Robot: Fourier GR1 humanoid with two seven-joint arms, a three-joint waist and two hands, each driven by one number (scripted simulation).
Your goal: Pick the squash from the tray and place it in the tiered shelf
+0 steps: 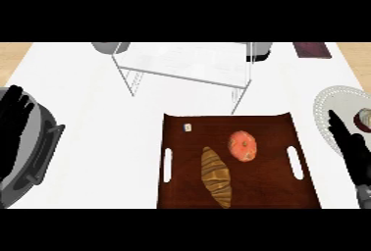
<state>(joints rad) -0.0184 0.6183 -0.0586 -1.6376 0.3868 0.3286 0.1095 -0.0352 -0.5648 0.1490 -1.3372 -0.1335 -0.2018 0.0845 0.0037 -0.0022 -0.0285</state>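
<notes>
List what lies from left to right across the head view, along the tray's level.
Left hand → grey pan → brown tray → croissant → squash → right hand by the white plate.

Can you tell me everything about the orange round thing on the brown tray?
That is the squash. It is small, round and orange-red, with paler patches and a little dark spot near its top. It lies whole on the dark brown tray, in the upper right part, just right of the croissant and apart from it. Neither hand touches it.
</notes>
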